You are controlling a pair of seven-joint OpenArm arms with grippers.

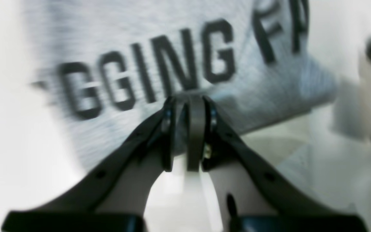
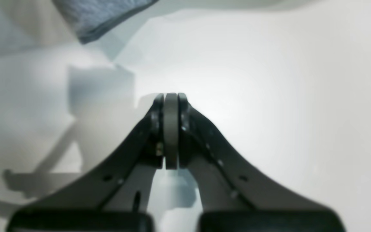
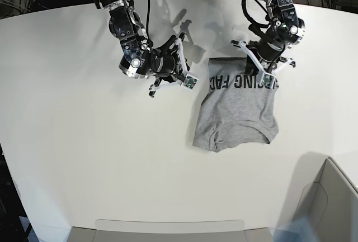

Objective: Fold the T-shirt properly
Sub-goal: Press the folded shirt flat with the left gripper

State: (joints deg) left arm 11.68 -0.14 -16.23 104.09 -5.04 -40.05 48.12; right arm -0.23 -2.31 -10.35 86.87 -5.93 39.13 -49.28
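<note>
Base view: the left gripper (image 3: 268,76) holds the T-shirt (image 3: 238,110) by its lettered top edge while the right gripper (image 3: 182,66) hangs clear beside it.

The shirt lies partly bunched on the white table (image 3: 84,158), lettering up, lower hem curled. The left jaws are nearly closed, pinching a thin fold of grey cloth at the print; the right jaws are fully closed on nothing, just left of the shirt. With only one corner held, any pull could drag the whole garment sideways or deepen the wrinkles, and the thin pinch may slip off the jersey.
</note>
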